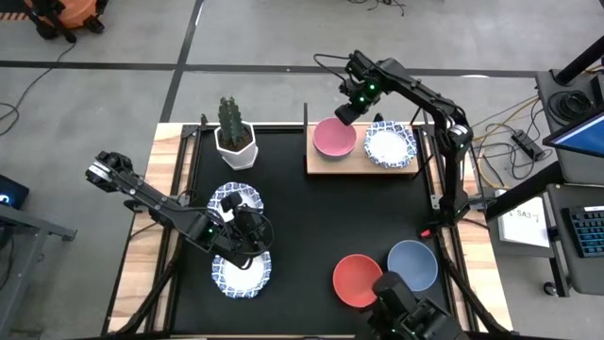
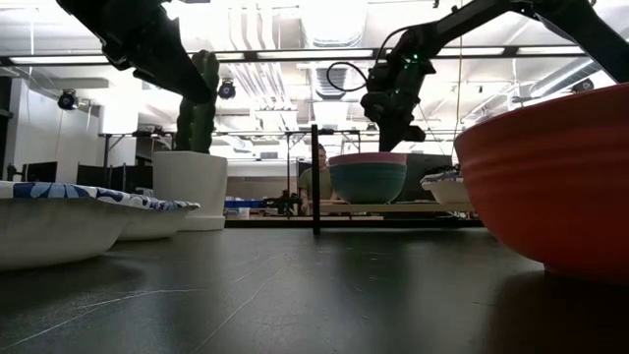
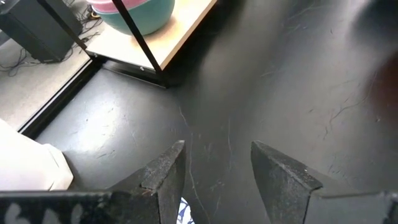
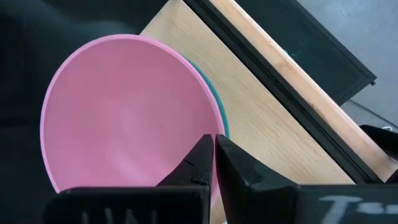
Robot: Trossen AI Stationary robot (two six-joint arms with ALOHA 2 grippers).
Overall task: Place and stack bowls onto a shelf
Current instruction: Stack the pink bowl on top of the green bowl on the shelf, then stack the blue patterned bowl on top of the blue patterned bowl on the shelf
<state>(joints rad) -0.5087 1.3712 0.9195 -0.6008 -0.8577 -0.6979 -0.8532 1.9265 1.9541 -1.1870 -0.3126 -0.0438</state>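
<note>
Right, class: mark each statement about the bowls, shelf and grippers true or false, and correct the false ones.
1. The pink bowl sits nested in a green bowl on the shelf. True.
2. The red bowl is on the shelf. False: it is on the black table.
3. The left gripper is open. True.
4. The right gripper is above the cactus pot. False: it is at the pink bowl's rim.
</note>
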